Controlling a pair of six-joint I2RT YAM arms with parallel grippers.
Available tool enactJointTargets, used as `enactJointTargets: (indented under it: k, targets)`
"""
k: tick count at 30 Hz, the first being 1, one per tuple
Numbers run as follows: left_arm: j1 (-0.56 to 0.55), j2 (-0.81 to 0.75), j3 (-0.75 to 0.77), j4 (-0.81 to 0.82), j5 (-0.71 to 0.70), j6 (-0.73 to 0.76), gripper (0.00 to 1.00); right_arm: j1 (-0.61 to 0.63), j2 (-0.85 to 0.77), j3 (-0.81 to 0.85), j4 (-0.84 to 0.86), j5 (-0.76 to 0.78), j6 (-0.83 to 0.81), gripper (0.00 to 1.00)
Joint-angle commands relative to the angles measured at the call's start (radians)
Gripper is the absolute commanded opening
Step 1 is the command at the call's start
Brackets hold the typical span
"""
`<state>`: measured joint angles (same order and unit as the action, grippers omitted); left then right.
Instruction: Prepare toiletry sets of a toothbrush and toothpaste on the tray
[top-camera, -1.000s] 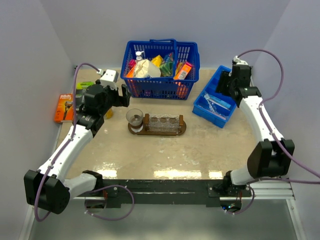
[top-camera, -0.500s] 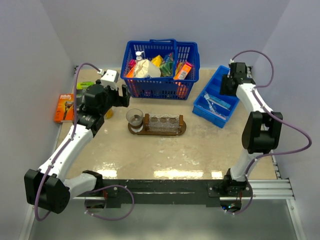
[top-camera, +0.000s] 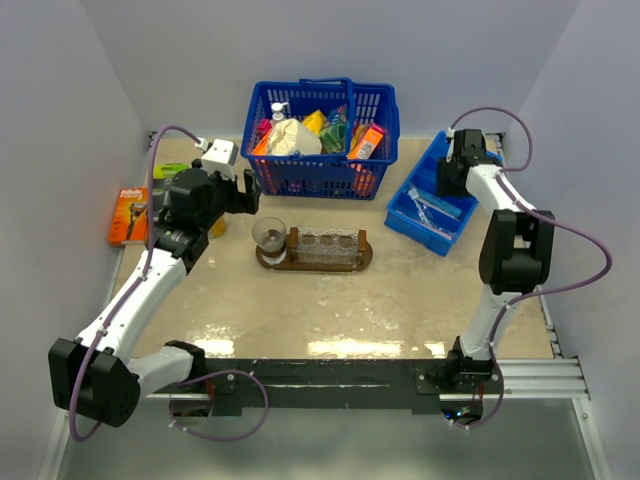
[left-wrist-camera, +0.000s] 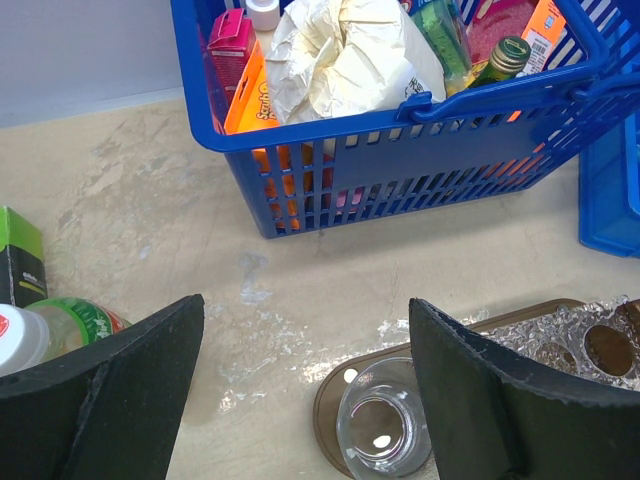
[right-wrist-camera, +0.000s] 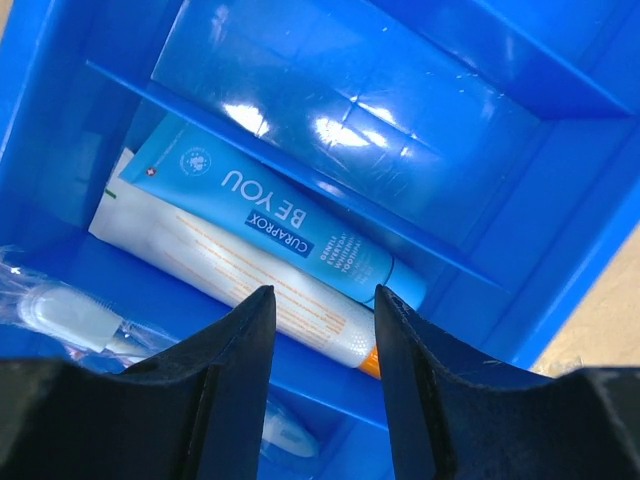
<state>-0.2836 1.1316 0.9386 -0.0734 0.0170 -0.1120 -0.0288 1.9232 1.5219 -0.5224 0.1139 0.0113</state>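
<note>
right gripper (right-wrist-camera: 322, 300) over blue bin (right-wrist-camera: 565, 190); walls hemming toothpaste tubes (right-wrist-camera: 270, 215)

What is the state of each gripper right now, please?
Left gripper: open, holding nothing.
Right gripper: open over the blue toothpaste tube in the bin, holding nothing.

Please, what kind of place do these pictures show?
Probably a robot test booth, not a home: plain walls enclose a table with two arms bolted at its edge, and a blue basket and bin hold staged products.
</note>
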Motion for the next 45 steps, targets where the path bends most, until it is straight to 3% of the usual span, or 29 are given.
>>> enactJointTargets:
  k: [1, 7, 16, 27, 30, 38, 42, 45]
  targets:
    - [-0.005, 0.003, 0.014, 0.032, 0.000, 0.011, 0.87, 0.020, 0.019, 0.053, -0.002, -0.020, -0.056, 0.47]
    - [-0.005, 0.005, 0.012, 0.030, -0.003, 0.012, 0.87, 0.047, 0.065, 0.083, -0.031, -0.010, -0.079, 0.48]
    - [-0.005, 0.014, 0.012, 0.030, 0.003, 0.009, 0.87, 0.059, 0.112, 0.109, -0.086, -0.048, -0.117, 0.58]
    - [-0.005, 0.022, 0.012, 0.032, 0.006, 0.008, 0.87, 0.059, 0.194, 0.130, -0.094, 0.039, -0.114, 0.58]
    - [-0.005, 0.022, 0.012, 0.032, 0.006, 0.008, 0.87, 0.058, 0.195, 0.115, -0.074, 0.044, -0.112, 0.54]
    - [-0.005, 0.023, 0.011, 0.032, 0.003, 0.008, 0.87, 0.059, 0.162, 0.069, 0.013, 0.033, -0.114, 0.26]
    - [-0.005, 0.025, 0.011, 0.032, 0.000, 0.009, 0.87, 0.059, 0.106, 0.029, 0.065, 0.006, -0.122, 0.05]
    - [-0.005, 0.026, 0.011, 0.032, 0.000, 0.011, 0.87, 0.061, 0.062, 0.005, 0.105, 0.006, -0.122, 0.00]
